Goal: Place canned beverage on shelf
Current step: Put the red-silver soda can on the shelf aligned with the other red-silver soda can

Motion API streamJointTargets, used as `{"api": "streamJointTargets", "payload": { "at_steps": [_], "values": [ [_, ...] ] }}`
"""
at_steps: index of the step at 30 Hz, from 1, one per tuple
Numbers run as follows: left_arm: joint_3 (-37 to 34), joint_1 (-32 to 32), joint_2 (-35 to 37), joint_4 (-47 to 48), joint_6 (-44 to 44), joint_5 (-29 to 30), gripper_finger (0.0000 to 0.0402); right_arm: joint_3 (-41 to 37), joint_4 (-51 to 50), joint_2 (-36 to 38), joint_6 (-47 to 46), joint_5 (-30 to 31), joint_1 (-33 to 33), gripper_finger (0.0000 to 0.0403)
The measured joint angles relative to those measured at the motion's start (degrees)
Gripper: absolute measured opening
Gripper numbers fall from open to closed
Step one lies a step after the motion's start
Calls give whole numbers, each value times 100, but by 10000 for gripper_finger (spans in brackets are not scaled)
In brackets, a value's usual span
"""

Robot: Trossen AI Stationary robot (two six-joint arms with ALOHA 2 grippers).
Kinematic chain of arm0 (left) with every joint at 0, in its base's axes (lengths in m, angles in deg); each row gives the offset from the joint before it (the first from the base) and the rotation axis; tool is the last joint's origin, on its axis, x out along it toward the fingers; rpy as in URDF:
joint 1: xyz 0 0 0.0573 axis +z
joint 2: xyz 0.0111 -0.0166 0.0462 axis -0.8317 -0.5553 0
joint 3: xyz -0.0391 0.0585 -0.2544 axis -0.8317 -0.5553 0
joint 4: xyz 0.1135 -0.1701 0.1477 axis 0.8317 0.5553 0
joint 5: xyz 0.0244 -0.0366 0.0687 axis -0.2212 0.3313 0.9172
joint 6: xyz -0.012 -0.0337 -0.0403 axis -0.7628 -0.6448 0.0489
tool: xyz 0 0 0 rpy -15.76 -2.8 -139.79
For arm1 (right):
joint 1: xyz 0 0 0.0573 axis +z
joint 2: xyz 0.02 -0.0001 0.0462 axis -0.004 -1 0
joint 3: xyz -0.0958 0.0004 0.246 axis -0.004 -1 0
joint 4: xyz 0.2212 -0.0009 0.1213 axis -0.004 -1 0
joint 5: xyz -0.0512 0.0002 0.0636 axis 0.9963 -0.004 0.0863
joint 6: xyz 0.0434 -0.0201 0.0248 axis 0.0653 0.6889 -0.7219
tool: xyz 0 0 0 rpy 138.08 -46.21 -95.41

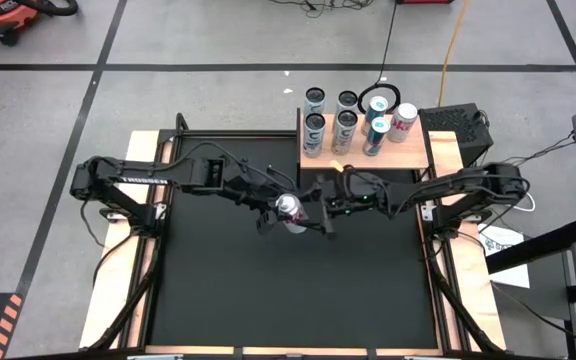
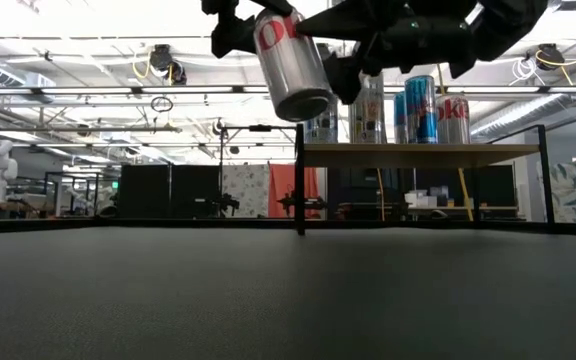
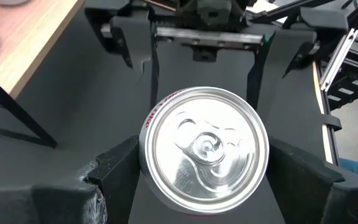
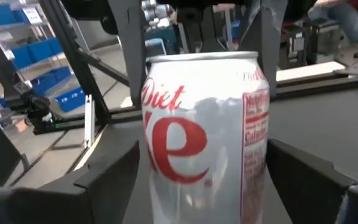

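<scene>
A: How many cans do you count?

B: Eight. Seven stand on the light-wood shelf with the black metal edge [image 1: 413,152]; an eighth, a silver aluminium soda can with red lettering [image 1: 290,209], hangs in the air, tilted, above the black mat [image 1: 288,290].

A: Who has it?

B: The left claw [image 1: 288,211] has its dark fingers [image 3: 114,171] pressed on both sides of the can. The right claw [image 1: 320,212] faces it from the other side, its fingers spread wide, flanking the can; whether they touch it I cannot tell.

A: Room to move?

B: Bare mat lies below both claws. The shelf stands beyond them, near the right claw, with a bare wooden strip along its nearer edge.

A: Anything obscured?

B: In the low view both claws are cut off by the frame's edge.
</scene>
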Motion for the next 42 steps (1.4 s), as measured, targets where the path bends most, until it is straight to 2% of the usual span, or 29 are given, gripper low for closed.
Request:
{"api": "streamJointTargets", "payload": {
  "at_steps": [4, 12, 15, 19, 24, 36, 42],
  "values": [
    [0, 0, 2, -88, 2, 13, 293, 22, 429, -215, -57, 0, 0, 325],
    [0, -4, 2, -109, 47, 20, 293, 518, 83, -492, 56, 5, 72, 323],
    [0, -9, 5, -107, 58, 18, 293, 684, -346, -444, 148, 5, 72, 306],
    [0, -20, 5, -66, 124, 39, 293, 758, -565, -434, 148, 19, 76, 265],
    [0, -20, 5, -45, 149, 65, 293, 761, -600, -424, 132, 16, 75, 259],
    [4, -4, 112, -739, 379, 74, 293, 775, -1556, 422, 229, 68, 74, 259],
    [4, -4, 209, -1186, 884, 74, 291, 745, -1900, 587, 239, 3, 76, 259]
  ]
}}
